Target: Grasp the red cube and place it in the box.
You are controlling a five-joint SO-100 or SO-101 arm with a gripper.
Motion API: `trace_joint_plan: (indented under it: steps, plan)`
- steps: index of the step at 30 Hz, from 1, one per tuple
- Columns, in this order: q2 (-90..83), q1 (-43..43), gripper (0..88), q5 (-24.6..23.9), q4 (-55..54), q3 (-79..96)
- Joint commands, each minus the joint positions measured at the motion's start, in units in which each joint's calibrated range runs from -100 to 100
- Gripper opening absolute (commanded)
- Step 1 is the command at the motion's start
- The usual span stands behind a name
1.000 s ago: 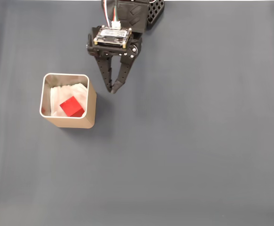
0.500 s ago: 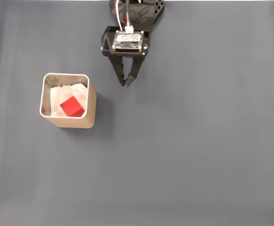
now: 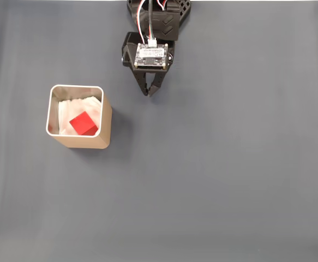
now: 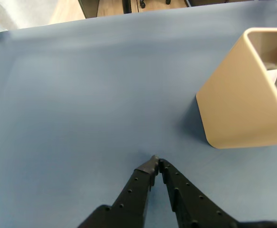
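A: What do you have on the bench apart from the job items?

B: You've got a dark grey-blue mat (image 3: 229, 174) across the whole fixed view, faint creases, slightly lighter band down the left edge.

A: Anything past it?

B: In the wrist view the mat (image 4: 81, 95) ends at the top of frame. Behind that you see a light wood floor (image 4: 67, 10) and dark furniture legs (image 4: 128, 5), blurred.
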Motion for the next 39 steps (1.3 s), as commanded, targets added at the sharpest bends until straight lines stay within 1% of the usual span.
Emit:
trace_joint_plan:
  steps: [1, 8, 13, 27, 39]
  plan:
    - [-1.55, -0.3, 0.1, 0.1, 0.63, 1.09]
    - [-3.45, -0.37, 0.1, 0.54, 2.35, 4.92]
    - [-5.36, -1.93, 0.1, 0.2, 7.11, 4.92]
    - [-5.44, -2.72, 0.5, 0.44, 15.07, 5.01]
    - [-5.44, -2.36, 0.8, 0.0, 19.09, 5.01]
